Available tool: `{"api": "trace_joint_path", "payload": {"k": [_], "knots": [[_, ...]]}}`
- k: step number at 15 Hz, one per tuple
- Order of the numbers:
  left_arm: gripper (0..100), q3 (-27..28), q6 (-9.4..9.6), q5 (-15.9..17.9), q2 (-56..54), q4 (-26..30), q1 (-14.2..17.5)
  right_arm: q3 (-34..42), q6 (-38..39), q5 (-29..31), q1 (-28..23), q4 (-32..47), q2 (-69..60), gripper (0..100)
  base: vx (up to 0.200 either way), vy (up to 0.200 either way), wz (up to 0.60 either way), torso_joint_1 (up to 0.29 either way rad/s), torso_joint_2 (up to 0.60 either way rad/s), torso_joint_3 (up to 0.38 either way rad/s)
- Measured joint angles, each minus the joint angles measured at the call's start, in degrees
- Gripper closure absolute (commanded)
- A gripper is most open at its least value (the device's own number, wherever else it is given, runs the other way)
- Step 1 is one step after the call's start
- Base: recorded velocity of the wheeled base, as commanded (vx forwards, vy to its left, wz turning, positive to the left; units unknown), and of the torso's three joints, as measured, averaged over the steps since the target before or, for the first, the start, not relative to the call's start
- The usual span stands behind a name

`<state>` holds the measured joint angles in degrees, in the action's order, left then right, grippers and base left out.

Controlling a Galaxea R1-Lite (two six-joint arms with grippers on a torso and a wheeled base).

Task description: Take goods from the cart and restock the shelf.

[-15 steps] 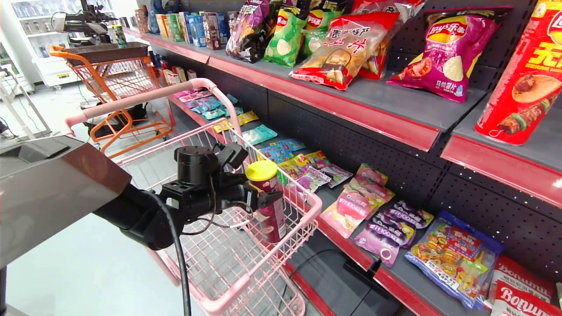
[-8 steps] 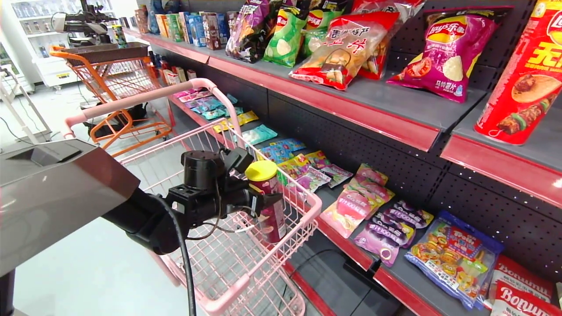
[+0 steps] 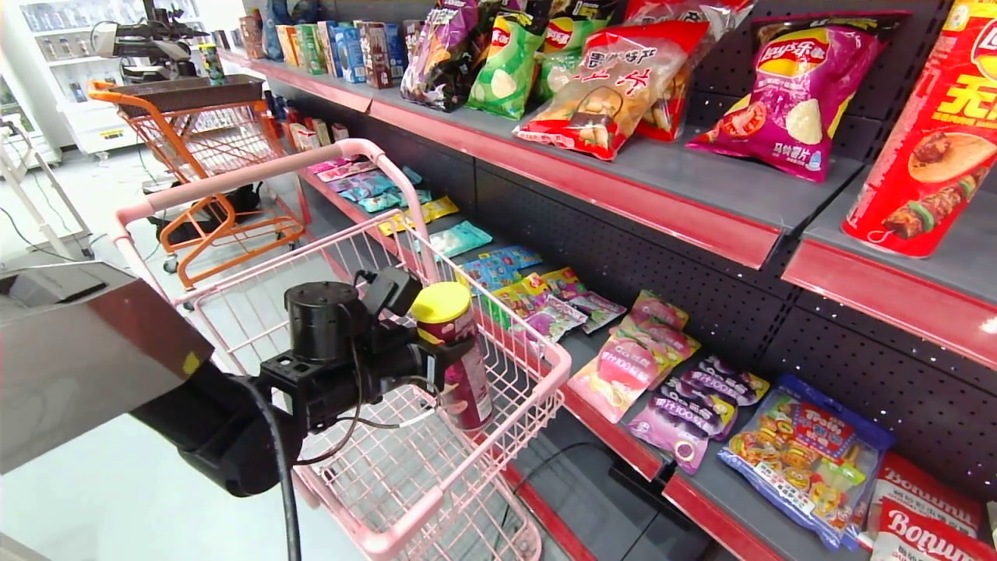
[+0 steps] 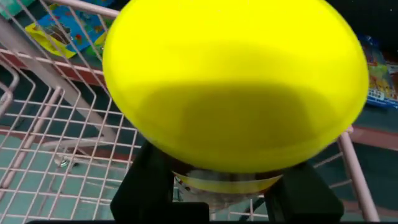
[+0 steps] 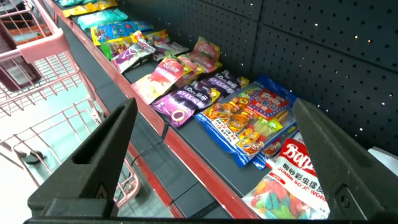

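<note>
Left gripper [image 3: 445,360] is clamped on the can [image 3: 469,389], gripping just under its yellow lid [image 3: 440,302]. The black fingers [image 4: 144,196] press on either side of the body, right below the lid. The can is upright, just off head-view centre toward 7 o'clock. Its lower half is inside the basket of the pink cart [image 3: 257,174], close to the shelf-side rim. Can't tell whether the base touches the wire floor. The arm comes in from 8 o'clock. Right gripper [image 5: 211,165]: jaws wide apart with nothing between them, hanging over the front of the lower shelf [image 3: 705,483] where the candy packs lie. Seen from the can in the head view, the pink candy bag [image 3: 619,374] is at 3 o'clock. The purple bags [image 3: 685,413] and blue pack [image 3: 806,452] are at 4 o'clock, all lying flat on the lower shelf. The upper shelf [image 3: 701,187] is at 1 to 2 o'clock, holding a green chip bag [image 3: 506,66], a red-and-white snack bag [image 3: 615,86], a magenta chip bag [image 3: 794,93] and a tall red pack [image 3: 935,132]. An orange cart [image 3: 206,132] stands at 11 o'clock, well apart, beyond the pink cart's handle.
</note>
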<state>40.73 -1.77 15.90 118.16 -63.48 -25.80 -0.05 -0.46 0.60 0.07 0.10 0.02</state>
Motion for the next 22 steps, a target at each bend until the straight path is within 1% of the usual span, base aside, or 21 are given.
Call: {"api": "trace_joint_path", "payload": {"k": [2, 3, 6, 9, 11, 14, 16, 18, 19, 20, 22], "knots": [[100, -1.07, -0.69, -1.12, -4.96, 2.04, 0.28, 0.00, -0.02, 0.02, 0.00, 0.00, 0.00, 0, 0.000, 0.000, 0.00, 0.000, 0.00, 0.000], [100, -1.29, -0.90, -1.54, -7.96, 4.06, 0.41, 0.00, -0.02, 0.02, 0.00, 0.00, 0.00, 0, 0.000, 0.000, 0.00, 0.000, 0.00, 0.000], [100, -1.27, -1.24, -2.95, -19.85, 13.80, 0.80, -0.05, 0.02, -0.02, 0.00, 0.00, 0.00, 0, 0.000, 0.000, 0.00, 0.000, 0.00, 0.000], [100, -1.12, -1.32, -6.51, -34.01, 26.26, 0.99, -0.05, 0.04, -0.05, 0.00, 0.00, 0.00, 0, 0.000, 0.000, 0.00, 0.000, 0.00, 0.000], [100, -1.21, -1.29, -9.25, -44.87, 37.12, 1.02, -0.05, 0.04, -0.06, 0.00, 0.00, 0.00, 0, 0.000, 0.000, 0.00, 0.000, 0.00, 0.000], [100, -1.26, -1.16, -11.01, -60.56, 53.60, 1.07, -0.05, 0.02, -0.06, 0.00, 0.00, 0.00, 0, 0.000, 0.000, 0.00, 0.000, 0.00, 0.000], [100, -1.32, -1.05, -11.69, -70.32, 62.03, 1.10, -0.05, 0.04, -0.06, 0.00, 0.00, 0.00, 0, 0.000, 0.000, 0.00, 0.000, 0.00, 0.000], [100, -1.97, -0.83, -12.64, -76.79, 65.00, 1.11, -0.02, 0.00, -0.06, 0.00, 0.00, 0.00, 0, 0.000, 0.000, 0.00, 0.000, 0.00, 0.000], [100, -2.34, -0.68, -13.19, -78.90, 65.11, 1.11, -0.02, -0.02, -0.06, 0.00, 0.00, 0.00, 0, 0.000, 0.000, 0.00, 0.000, 0.00, 0.000], [100, -3.06, -0.28, -14.02, -80.79, 65.04, 1.11, 0.00, -0.05, -0.06, 0.00, -0.02, 0.00, 0, 0.000, 0.000, 0.00, 0.000, 0.00, 0.000], [100, -5.81, 1.33, -14.99, -84.15, 65.15, 1.13, 0.00, -0.05, -0.06, -0.02, 0.00, 0.00, 0, 0.000, 0.000, 0.00, 0.000, 0.00, 0.000]]}}
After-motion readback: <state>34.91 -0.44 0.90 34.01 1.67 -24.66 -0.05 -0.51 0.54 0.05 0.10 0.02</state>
